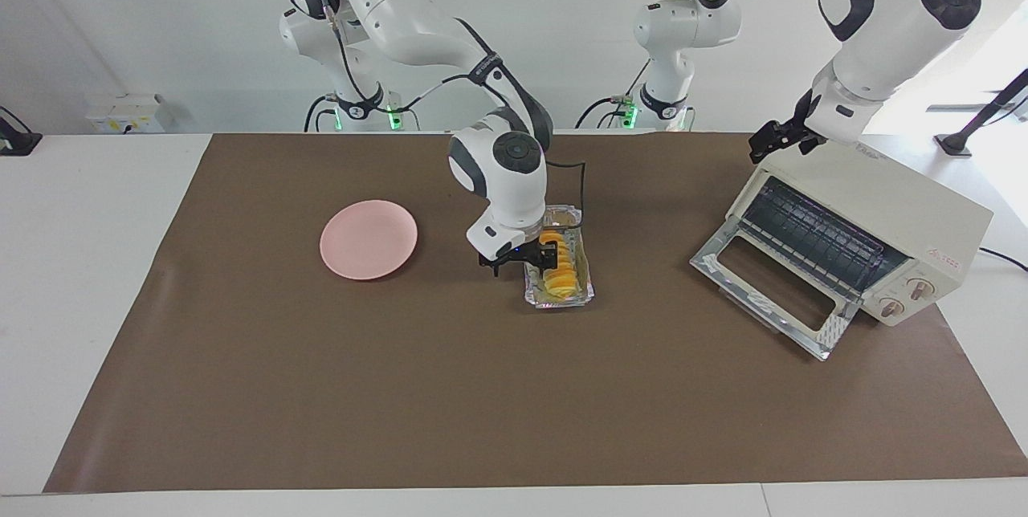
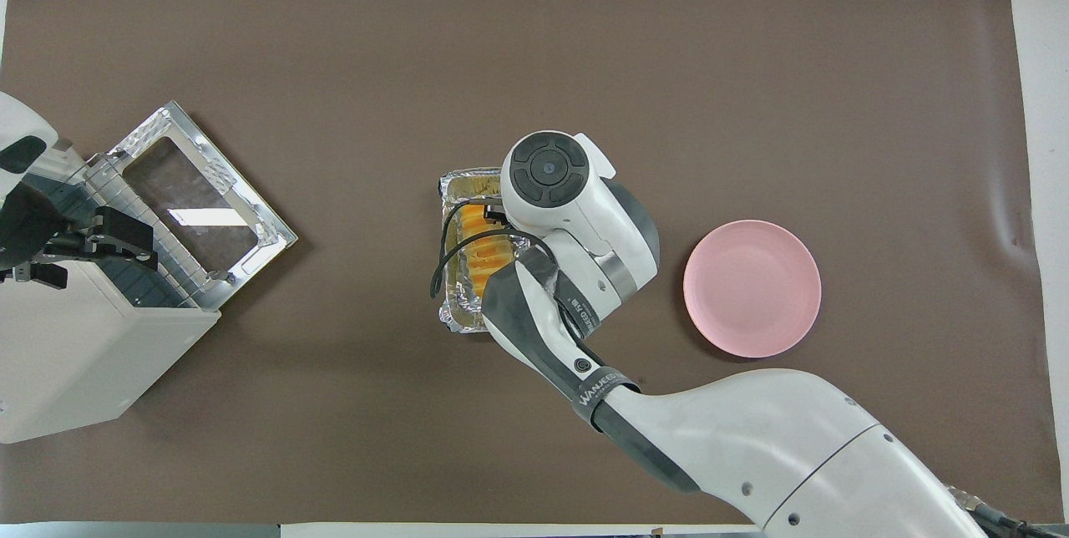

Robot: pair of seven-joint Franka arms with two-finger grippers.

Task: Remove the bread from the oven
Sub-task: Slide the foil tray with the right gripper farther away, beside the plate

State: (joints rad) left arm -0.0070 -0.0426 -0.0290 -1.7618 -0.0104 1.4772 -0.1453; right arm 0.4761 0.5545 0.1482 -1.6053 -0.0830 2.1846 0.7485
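The bread [image 1: 560,264] is a ridged golden-yellow loaf. It lies in a crinkled silver foil tray [image 1: 582,290] on the brown mat in the middle of the table. It also shows in the overhead view [image 2: 478,250], partly covered by the right arm. My right gripper [image 1: 530,258] is low at the tray, against the bread's side toward the right arm's end. The cream-white oven [image 1: 907,216] stands at the left arm's end with its glass door [image 1: 767,292] dropped open and its wire rack [image 1: 811,232] bare. My left gripper [image 1: 773,141] hovers over the oven's top edge.
A round pink plate [image 1: 369,239] lies on the mat toward the right arm's end, beside the tray. The brown mat [image 1: 401,405] covers most of the white table. The oven's open door [image 2: 196,204] juts out toward the table's middle.
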